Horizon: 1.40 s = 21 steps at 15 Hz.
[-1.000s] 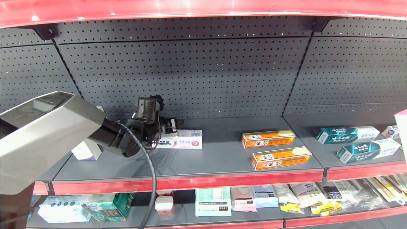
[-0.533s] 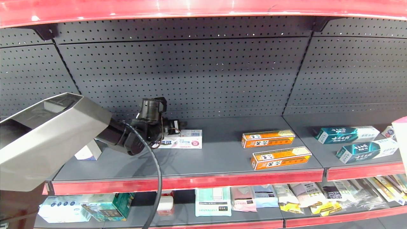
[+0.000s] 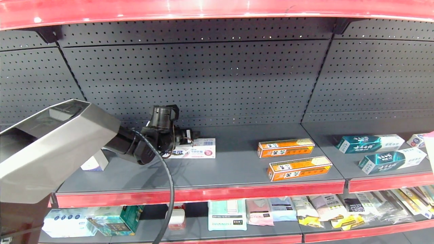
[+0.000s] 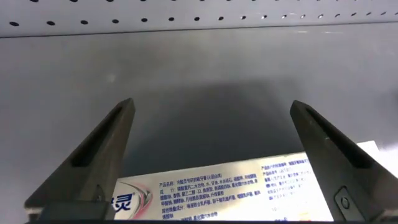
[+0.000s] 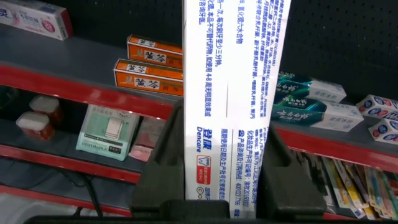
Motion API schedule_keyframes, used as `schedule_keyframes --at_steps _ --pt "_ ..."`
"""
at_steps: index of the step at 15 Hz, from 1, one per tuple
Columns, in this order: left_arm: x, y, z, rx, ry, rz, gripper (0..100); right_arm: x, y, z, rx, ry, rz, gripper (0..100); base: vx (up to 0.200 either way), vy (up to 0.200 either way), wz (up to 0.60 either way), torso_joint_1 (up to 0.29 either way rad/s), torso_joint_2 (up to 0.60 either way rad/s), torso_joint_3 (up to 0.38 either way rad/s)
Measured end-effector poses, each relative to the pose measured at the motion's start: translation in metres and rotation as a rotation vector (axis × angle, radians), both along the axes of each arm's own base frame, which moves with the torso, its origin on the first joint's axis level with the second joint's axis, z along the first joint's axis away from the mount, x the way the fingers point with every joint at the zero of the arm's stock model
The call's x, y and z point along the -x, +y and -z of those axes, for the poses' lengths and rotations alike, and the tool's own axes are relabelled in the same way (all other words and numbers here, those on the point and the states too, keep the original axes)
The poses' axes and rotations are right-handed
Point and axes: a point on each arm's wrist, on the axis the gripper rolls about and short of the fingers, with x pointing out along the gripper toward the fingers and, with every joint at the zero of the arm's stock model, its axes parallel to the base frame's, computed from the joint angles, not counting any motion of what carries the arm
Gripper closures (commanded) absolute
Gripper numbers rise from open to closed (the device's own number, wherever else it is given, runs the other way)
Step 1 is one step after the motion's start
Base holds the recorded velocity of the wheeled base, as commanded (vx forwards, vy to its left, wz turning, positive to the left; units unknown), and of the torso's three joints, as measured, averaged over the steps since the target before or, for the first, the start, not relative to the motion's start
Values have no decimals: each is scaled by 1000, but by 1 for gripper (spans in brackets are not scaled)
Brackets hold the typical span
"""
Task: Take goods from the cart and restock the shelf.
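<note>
The left pincer point(image 4: 211, 109) gapes wide, its dark wedge-shaped fingers either side of a flat white cardboard carton point(image 3: 198, 149) lying on the grey metal shelf point(image 3: 220, 171), at 9 o'clock from the orange cartons point(image 3: 286, 148). The right pincer point(image 5: 225, 121) clamps a long glossy white box point(image 5: 239, 56) — upright.
</note>
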Motion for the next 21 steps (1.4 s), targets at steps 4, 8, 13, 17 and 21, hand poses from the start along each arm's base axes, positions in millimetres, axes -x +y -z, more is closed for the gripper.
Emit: schedule_keyframes --at_steps 4,8,13,17,21 --pt "3 0 3 -7 20 9 0 0 0 1 0 1 0 100 0 0 0 0 0 0" --pt "6 0 7 -14 35 22 0 0 0 2 0 4 -2 100 0 0 0 0 0 0" --pt "14 -4 12 -3 48 72 0 0 0 4 -1 11 -3 100 0 0 0 0 0 0" --pt "15 -5 12 -7 50 85 0 0 0 5 -1 14 -3 100 0 0 0 0 0 0" --pt "21 -5 14 -6 66 118 0 0 0 6 0 21 -4 100 0 0 0 0 0 0"
